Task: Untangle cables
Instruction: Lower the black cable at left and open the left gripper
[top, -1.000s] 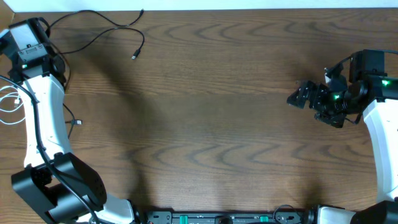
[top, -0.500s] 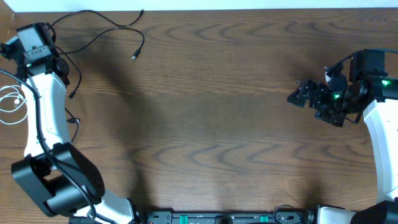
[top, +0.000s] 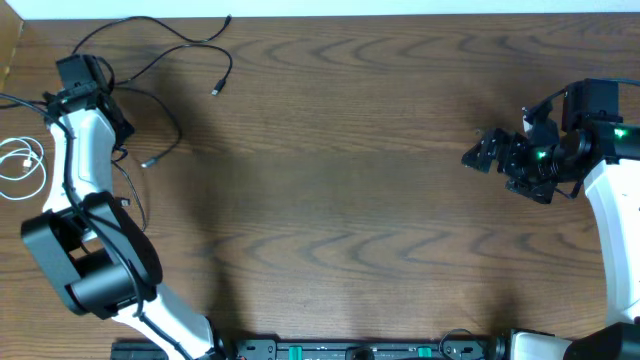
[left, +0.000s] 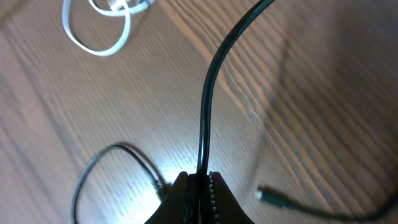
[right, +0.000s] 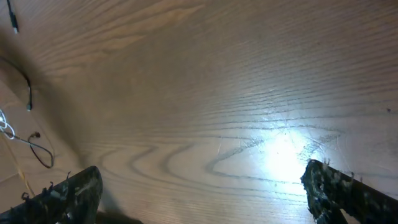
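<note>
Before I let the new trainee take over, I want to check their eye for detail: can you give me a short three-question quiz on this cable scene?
1. True or false: the right gripper holds a cable.
2. The black cable at the left gripper is: A pinched in shut jaws; B loose beside open jaws; C draped over the wrist.
3. What colour is the coiled cable lying apart from both grippers?
Key: 1 false; 2 A; 3 white.
</note>
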